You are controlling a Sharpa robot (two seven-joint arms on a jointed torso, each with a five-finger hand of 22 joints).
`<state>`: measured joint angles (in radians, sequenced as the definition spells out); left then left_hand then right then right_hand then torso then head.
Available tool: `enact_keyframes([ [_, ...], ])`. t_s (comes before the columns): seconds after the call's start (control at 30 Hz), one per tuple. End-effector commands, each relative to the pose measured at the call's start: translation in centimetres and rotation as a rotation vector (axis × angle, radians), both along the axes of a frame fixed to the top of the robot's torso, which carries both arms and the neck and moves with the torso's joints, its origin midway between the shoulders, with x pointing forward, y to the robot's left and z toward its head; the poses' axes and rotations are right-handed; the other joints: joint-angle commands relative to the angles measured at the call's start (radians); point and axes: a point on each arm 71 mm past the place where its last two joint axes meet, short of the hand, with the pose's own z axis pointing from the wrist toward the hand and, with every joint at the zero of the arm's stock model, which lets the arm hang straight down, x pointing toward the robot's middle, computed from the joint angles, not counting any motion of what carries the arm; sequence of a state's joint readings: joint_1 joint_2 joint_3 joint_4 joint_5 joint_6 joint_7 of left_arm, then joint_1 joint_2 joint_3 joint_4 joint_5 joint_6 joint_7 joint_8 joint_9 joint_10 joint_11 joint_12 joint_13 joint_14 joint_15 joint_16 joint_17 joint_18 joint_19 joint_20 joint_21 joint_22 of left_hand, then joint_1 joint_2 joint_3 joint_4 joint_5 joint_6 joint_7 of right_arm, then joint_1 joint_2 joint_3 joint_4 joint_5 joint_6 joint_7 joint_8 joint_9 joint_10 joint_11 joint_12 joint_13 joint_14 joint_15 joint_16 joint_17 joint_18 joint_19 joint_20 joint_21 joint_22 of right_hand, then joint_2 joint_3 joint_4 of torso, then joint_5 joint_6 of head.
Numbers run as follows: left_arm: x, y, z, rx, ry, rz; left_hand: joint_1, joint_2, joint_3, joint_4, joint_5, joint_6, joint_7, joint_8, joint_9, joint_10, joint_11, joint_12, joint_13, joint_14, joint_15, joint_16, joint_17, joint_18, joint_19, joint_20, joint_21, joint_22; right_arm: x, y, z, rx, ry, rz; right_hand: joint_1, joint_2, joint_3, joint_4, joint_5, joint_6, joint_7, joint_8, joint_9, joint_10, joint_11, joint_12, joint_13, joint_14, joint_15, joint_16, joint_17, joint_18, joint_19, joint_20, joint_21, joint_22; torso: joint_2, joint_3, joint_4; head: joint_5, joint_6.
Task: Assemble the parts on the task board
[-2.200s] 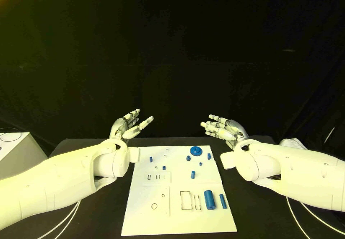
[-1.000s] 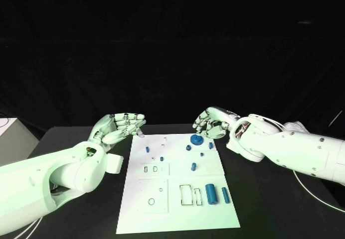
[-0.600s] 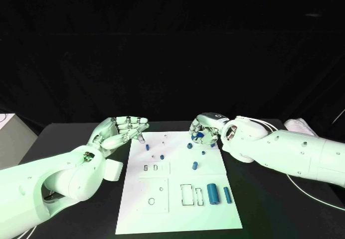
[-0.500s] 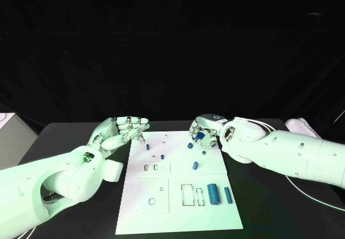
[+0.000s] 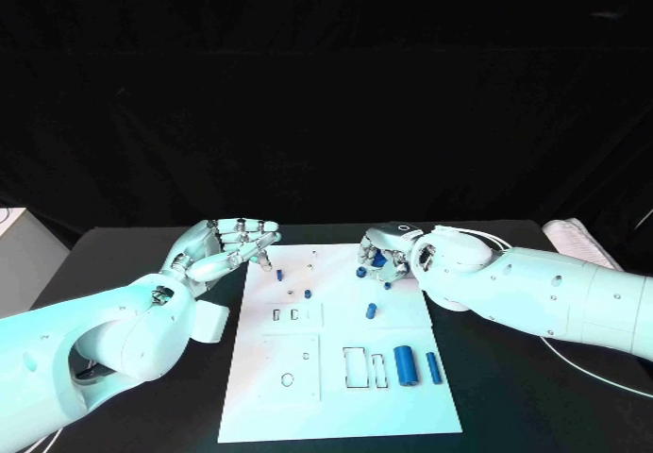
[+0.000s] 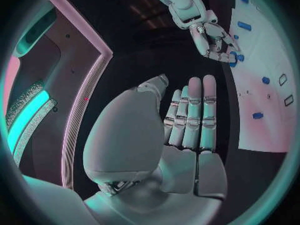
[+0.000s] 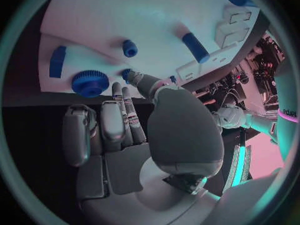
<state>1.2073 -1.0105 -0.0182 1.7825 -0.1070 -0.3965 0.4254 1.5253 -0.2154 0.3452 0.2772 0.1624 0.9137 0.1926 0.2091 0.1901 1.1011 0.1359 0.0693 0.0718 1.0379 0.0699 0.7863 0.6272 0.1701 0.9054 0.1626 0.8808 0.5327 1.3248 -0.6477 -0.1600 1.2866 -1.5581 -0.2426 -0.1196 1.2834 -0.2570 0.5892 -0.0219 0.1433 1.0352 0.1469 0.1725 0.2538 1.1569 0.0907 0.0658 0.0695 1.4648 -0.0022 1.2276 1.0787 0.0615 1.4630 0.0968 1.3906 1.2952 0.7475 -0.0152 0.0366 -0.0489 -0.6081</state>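
The white task board (image 5: pixel 341 406) lies in the middle of the black table. On it are small blue pegs (image 5: pixel 279 275), a short blue piece (image 5: pixel 369 308), a thick blue cylinder (image 5: pixel 404 359) and a slimmer one (image 5: pixel 433 367). My right hand (image 5: pixel 385 255) is low over the board's far part, fingers pointing down around the blue gear (image 7: pixel 90 83). The fingertips (image 7: pixel 119 90) reach the gear's rim; I cannot tell whether they touch it. My left hand (image 5: pixel 231 243) hovers at the board's far left corner and holds nothing, its fingers (image 6: pixel 190 110) partly closed.
A white box (image 5: pixel 11 226) stands at the table's left edge. A pale folded thing (image 5: pixel 578 241) lies at the far right. Thin cables (image 5: pixel 551 351) run over the table beside my right arm. Empty slots (image 5: pixel 351 368) mark the board's near half.
The right hand has come down from a raised, spread pose to the board's far edge. Over the last half second the right hand sank lower over the gear; the left hand hardly moved.
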Motion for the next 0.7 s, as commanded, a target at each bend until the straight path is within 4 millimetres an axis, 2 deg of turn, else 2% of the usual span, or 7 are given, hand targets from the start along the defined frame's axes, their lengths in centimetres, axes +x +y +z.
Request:
enact_keyframes([
  [0.03, -0.09, -0.22, 0.25, -0.005, -0.006, -0.024, -0.009, -0.001, 0.006, 0.001, -0.006, -0.007, 0.002, -0.005, 0.001, 0.003, 0.001, -0.003, 0.001, -0.008, -0.002, 0.004, 0.001, 0.011, -0.008, 0.002, 0.003, 0.001, 0.03, 0.13, -0.25, -0.044, 0.002, 0.001, -0.001, -0.01, -0.005, 0.001, -0.007, -0.007, 0.002, -0.003, 0.002, -0.006, 0.0, -0.004, -0.001, 0.026, 0.006, 0.007, 0.005, -0.006, -0.002, 0.007, 0.006, 0.004, 0.006, -0.0008, 0.0021, 0.001, -0.001],
  [0.13, -0.07, -0.18, 0.3, -0.005, -0.007, -0.023, -0.01, -0.001, 0.006, 0.001, -0.006, -0.008, 0.002, -0.005, 0.001, 0.001, 0.001, -0.004, 0.001, -0.009, -0.001, 0.005, 0.002, 0.011, -0.009, 0.003, 0.006, 0.002, -0.03, 0.32, -0.26, -0.042, 0.001, 0.006, -0.001, -0.009, -0.006, 0.002, -0.007, -0.006, 0.002, -0.003, 0.002, -0.006, 0.0, -0.004, -0.001, 0.026, 0.006, 0.008, 0.005, -0.006, -0.002, 0.007, 0.007, 0.005, 0.008, -0.0017, 0.0023, 0.003, 0.0],
  [0.27, -0.01, -0.09, 0.34, -0.004, -0.007, -0.021, -0.01, -0.001, 0.006, 0.001, -0.006, -0.008, 0.002, -0.005, 0.001, 0.001, 0.001, -0.004, 0.001, -0.009, -0.001, 0.005, 0.002, 0.011, -0.009, 0.003, 0.006, 0.002, -0.08, 0.55, -0.25, -0.04, -0.001, 0.01, -0.002, -0.006, -0.007, 0.004, -0.006, -0.005, 0.002, -0.002, 0.004, -0.004, 0.0, -0.002, 0.0, 0.026, 0.006, 0.012, 0.009, -0.007, 0.0, 0.007, 0.011, 0.011, 0.01, -0.0013, -0.0009, 0.007, 0.0],
  [0.7, 0.07, 0.01, 0.45, -0.002, -0.004, -0.022, -0.01, 0.0, 0.006, 0.002, -0.006, -0.008, 0.003, -0.005, 0.002, 0.0, 0.002, -0.004, 0.001, -0.009, -0.001, 0.007, 0.002, 0.011, -0.01, 0.003, 0.008, 0.004, -0.07, 1.06, -0.24, -0.035, -0.003, 0.016, -0.007, 0.005, -0.009, 0.016, -0.002, 0.001, 0.001, 0.001, 0.011, 0.011, -0.002, 0.004, 0.005, 0.026, 0.006, 0.026, 0.017, -0.009, 0.003, 0.008, 0.021, 0.025, 0.016, -0.0021, -0.0011, 0.008, 0.003],
])
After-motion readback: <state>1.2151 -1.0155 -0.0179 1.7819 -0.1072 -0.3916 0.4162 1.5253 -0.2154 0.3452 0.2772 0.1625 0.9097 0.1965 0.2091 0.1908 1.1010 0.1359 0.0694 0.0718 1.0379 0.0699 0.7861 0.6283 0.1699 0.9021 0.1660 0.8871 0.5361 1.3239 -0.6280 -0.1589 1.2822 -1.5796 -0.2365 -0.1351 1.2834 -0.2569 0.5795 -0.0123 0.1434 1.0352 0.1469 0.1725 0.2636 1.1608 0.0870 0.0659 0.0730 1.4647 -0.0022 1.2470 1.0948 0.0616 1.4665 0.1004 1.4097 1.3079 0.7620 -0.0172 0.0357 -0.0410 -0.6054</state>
